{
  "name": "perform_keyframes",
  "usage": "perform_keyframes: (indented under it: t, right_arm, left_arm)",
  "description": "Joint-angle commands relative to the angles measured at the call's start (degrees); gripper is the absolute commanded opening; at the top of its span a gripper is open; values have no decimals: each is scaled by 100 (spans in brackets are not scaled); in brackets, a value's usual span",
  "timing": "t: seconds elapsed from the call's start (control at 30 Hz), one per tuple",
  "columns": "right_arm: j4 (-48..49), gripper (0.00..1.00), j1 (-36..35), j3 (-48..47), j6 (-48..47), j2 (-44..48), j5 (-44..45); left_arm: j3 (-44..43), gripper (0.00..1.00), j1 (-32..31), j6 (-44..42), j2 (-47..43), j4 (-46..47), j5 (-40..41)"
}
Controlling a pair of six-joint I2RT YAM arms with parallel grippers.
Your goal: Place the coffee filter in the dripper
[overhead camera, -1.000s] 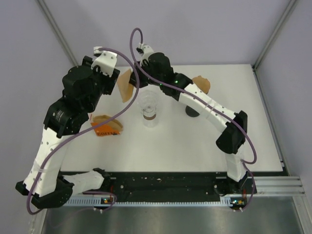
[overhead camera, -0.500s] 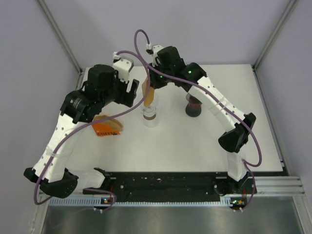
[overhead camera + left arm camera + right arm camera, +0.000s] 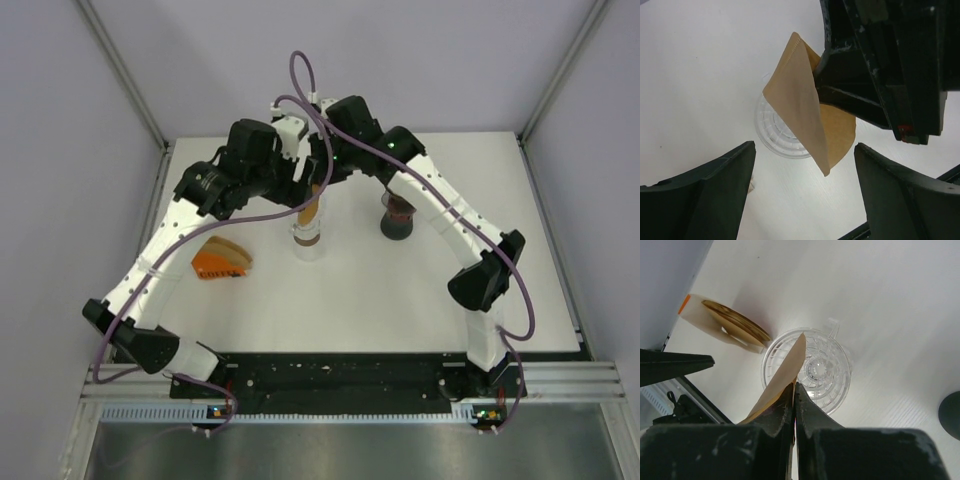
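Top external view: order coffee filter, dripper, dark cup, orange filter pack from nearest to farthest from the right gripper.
1. coffee filter, in its grasp.
2. dripper, just below.
3. dark cup, to its right.
4. orange filter pack, far left.

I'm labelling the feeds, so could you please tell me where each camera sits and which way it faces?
Top external: above and behind, looking down on the table; left arm, right arm show.
Left wrist: looks down past the open left hand at the coffee filter over the dripper.
Right wrist: looks down along the right hand pinching that filter.
Shared: filter and dripper.
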State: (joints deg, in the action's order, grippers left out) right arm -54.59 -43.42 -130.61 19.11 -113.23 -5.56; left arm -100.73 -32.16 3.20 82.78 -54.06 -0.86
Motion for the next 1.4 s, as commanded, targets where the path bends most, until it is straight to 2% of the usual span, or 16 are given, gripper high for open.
perform_keyframes:
  t: [0.0, 0.2, 0.43, 0.6, 0.8, 0.93, 1.07, 1.23, 1.37]
  right_arm:
    - [36, 0, 0, -272, 57, -50, -278]
    - [18, 0, 9, -202, 5, 11, -331]
    - [-104, 0, 96, -141, -92, 134, -384]
    - [-149, 0, 299, 175, -162, 345, -437]
    - [-193, 0, 343, 264, -206, 372, -1051]
    - [-193, 0, 378, 281, -242, 275, -938]
    - [-175, 1, 527, 202, -242, 47, -982]
    - [-131, 15, 563, 18, -250, -252, -1140]
    - [-61, 21, 571, -105, -268, -296, -1140]
  left_arm:
    - [-228, 80, -27, 41, 212, 326, 647]
    - [-228, 42, -27, -100, 344, 405, 1184]
    - [-202, 0, -27, -180, 317, 169, 1360]
    - [-219, 0, 61, -83, 221, -7, 1677]
    - [-351, 0, 105, 110, 177, -253, 1203]
    - [-228, 0, 219, 233, 256, -298, 931]
    - [-219, 0, 605, 365, 493, -324, 326]
    - [9, 0, 738, 348, 651, -122, -230]
    - [141, 0, 738, 365, 695, -8, -405]
